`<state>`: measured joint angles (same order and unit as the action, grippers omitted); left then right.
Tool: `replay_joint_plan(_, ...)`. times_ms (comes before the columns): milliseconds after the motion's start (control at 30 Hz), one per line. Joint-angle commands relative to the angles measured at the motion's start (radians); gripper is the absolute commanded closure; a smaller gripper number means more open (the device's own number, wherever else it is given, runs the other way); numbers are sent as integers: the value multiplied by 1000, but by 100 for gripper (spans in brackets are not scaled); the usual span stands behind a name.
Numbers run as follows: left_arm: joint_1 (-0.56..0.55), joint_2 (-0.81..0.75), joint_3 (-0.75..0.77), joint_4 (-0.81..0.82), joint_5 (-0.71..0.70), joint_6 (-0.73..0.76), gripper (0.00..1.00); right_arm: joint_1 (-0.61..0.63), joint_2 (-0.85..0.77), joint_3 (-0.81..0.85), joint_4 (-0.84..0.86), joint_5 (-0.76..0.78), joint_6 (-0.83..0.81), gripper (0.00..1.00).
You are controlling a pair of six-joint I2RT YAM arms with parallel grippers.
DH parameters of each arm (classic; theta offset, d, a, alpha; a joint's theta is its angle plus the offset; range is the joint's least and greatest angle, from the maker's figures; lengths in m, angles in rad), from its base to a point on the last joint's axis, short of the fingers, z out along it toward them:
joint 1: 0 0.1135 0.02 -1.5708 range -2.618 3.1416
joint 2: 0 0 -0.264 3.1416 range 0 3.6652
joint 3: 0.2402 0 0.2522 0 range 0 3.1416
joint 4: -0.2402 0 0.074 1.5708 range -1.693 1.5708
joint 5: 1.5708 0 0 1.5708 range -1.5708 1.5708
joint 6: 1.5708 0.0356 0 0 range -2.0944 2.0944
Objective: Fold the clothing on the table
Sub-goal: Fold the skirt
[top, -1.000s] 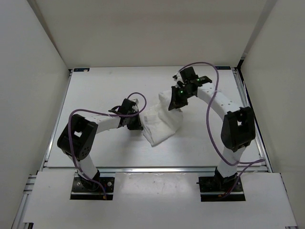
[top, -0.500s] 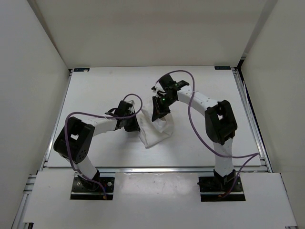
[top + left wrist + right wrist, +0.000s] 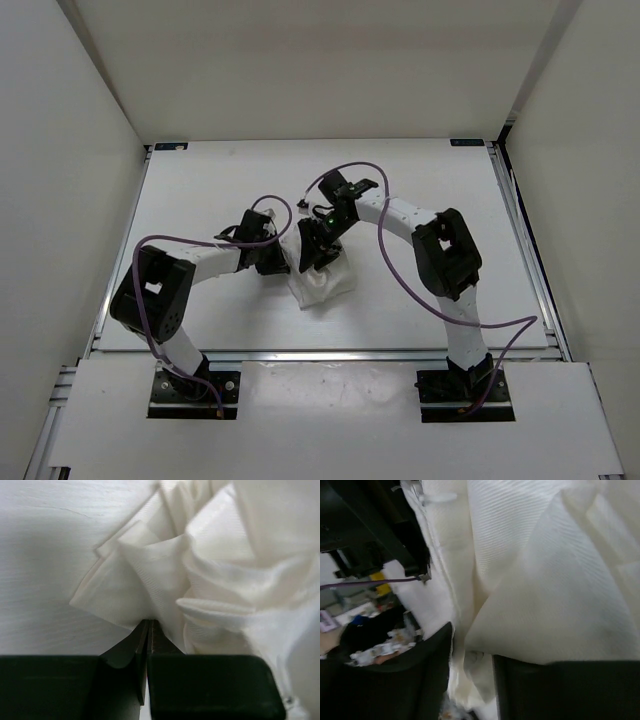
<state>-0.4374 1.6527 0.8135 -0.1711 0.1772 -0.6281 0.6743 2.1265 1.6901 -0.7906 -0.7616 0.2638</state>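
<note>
Since the earlier frame we note that the right arm has swung left toward the left arm, and the clothing (image 3: 322,285) has been drawn into a smaller bundle. It lies bunched near the middle of the table (image 3: 200,190), between both grippers. The left gripper (image 3: 148,626) is clamped on a pleated edge of the clothing. The right gripper (image 3: 472,647) has its jaws parted, with fabric lying in the gap.
</note>
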Motion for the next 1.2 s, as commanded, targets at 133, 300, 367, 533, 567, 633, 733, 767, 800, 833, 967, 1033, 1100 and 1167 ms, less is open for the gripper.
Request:
replay_joint_plan(133,109,-53,1,-41,-2,34,86,-67,-89,-43,43,-246,-37,43)
replay_joint_plan(300,218,-120,50,-77,42,34,86,-166,-238,-78,118,-240,31,52)
replay_joint_plan(367,255,-154,62,-87,51,30,86,-199,-275,-121,163,-229,77,58)
replay_joint_plan(533,296,-205,95,-97,148,4,87,-229,-209,-142,208,-225,98,70)
replay_joint_plan(567,296,-221,110,-97,160,-10,87,-223,-182,-123,188,-231,98,72)
replay_joint_plan(633,255,-237,148,-129,174,-15,87,-211,-93,-83,162,-226,84,74)
replay_joint_plan(733,217,-261,193,-148,218,-12,87,-200,-28,-44,146,-193,77,74)
replay_joint_plan(767,213,-275,190,-133,229,-33,87,-202,-8,-38,133,-174,66,75)
replay_joint_plan(800,210,-277,170,-102,273,-53,87,-205,1,-40,137,-168,61,75)
replay_joint_plan(833,203,-289,162,-56,313,-91,86,-212,18,-38,137,-160,60,75)
replay_joint_plan(967,172,-284,58,38,378,-162,87,-265,29,-105,175,-61,86,75)
replay_joint_plan(1033,166,-286,30,44,370,-162,87,-313,38,-151,195,-24,97,75)
replay_joint_plan(1100,166,-294,13,33,364,-160,88,-343,36,-185,215,31,101,76)
replay_joint_plan(1167,166,-283,13,19,363,-153,88,-380,33,-225,229,62,114,76)
